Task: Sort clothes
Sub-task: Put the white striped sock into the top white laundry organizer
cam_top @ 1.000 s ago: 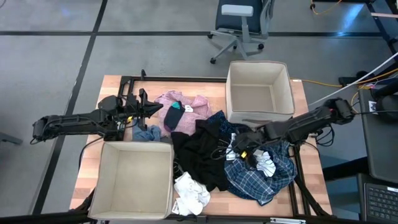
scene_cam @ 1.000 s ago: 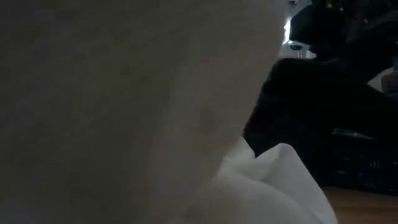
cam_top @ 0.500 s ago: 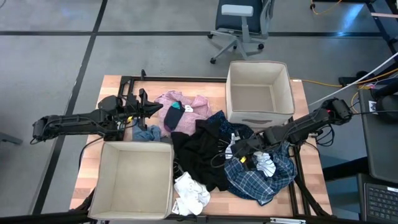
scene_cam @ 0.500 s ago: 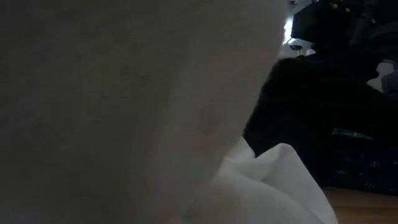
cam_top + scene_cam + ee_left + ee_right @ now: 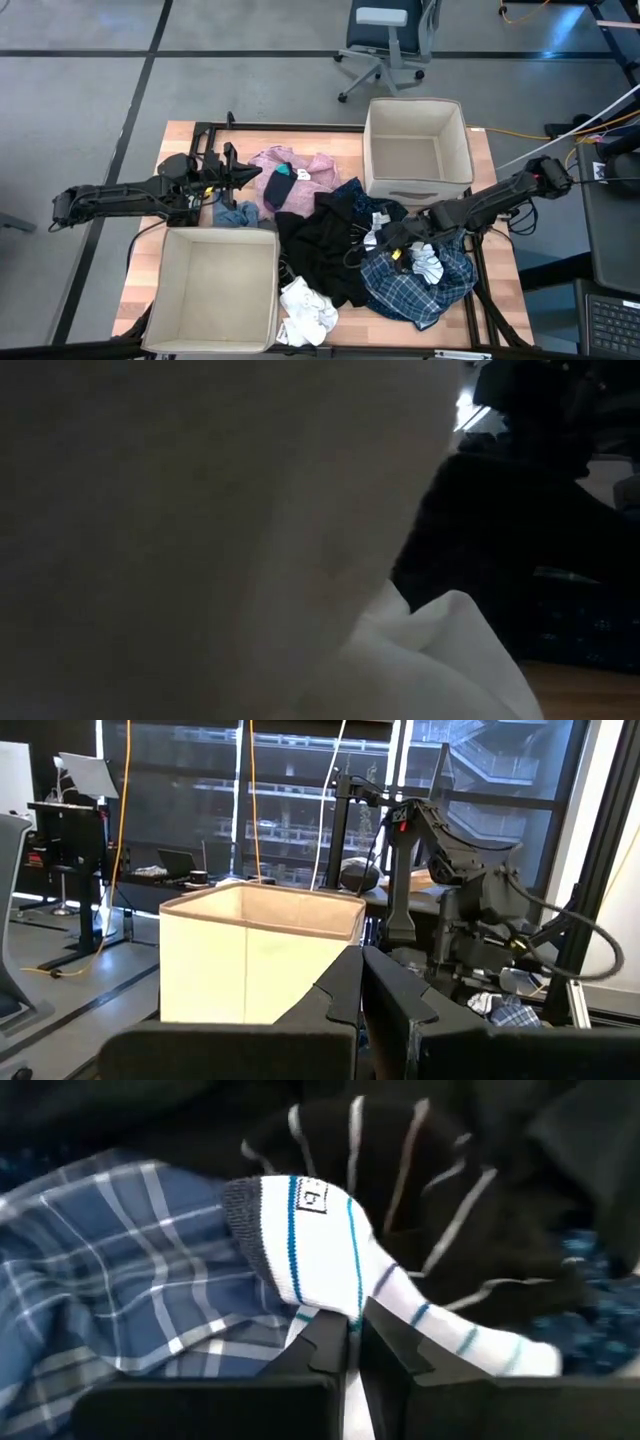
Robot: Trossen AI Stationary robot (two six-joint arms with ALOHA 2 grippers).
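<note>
The clothes lie heaped mid-table: a pink patterned top (image 5: 300,165) with a teal sock (image 5: 279,186) on it, black pieces (image 5: 320,245), a blue-white plaid shirt (image 5: 415,288), a small denim item (image 5: 235,213) and a white cloth (image 5: 305,308). My right gripper (image 5: 383,243) reaches from the right into the heap and is shut on a white sock with blue stripes (image 5: 320,1255). My left gripper (image 5: 252,174) waits shut by the pink top, at the table's far left. My right gripper pinches the white striped sock about mid-length (image 5: 340,1302) between its two fingers. The fingers slant down from the table's right side and lie across the sock. The sock's grey-tipped end (image 5: 243,1205) rests on the plaid shirt (image 5: 110,1260).
A beige bin (image 5: 215,290) stands at the near left and another (image 5: 415,145) at the far right. A black piece with thin white stripes (image 5: 440,1200) lies behind the sock. The near bin's wall (image 5: 200,510) and white cloth (image 5: 440,650) fill most of the low view.
My right gripper has shut on the white striped sock and rolled a little at the wrist, staying over the same spot of the heap. The left arm has kept still.
</note>
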